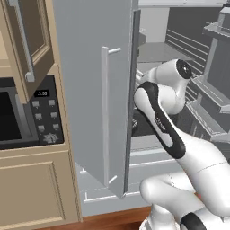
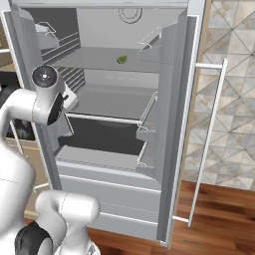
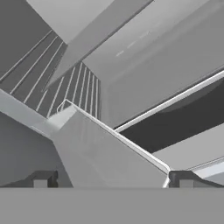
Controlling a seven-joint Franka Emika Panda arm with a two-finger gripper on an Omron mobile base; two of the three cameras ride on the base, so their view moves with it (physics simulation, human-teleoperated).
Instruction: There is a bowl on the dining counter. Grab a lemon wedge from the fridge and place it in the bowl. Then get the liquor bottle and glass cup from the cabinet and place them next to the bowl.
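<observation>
While both doors stand open, the fridge point(image 2: 124, 124) exposes its grey shelved interior in the right base view. Its right door point(image 2: 209, 144) swings out toward the tiled wall, with the long bar handle facing that wall. Its left door point(image 1: 96, 112) appears mostly face-on in the left base view, handle outward, just beside the tan cabinet point(image 1: 31, 40) and the microwave point(image 1: 27, 117) set below it.

The arm point(image 1: 159, 119) reaches from the base up into the fridge opening, between the two doors. Its wrist point(image 2: 47, 97) sits at the left side of the interior, level with the middle shelf.

The gripper point(image 3: 113, 179) points into the fridge at a rolled angle, toward a door bin and shelf edge. Its fingertips point(image 3: 41, 178) stand spread wide apart at the bottom corners of the hand view, with nothing between them.

The lemon wedge point(image 2: 121, 60) lies on the upper shelf, toward the back, well apart from the gripper.
</observation>
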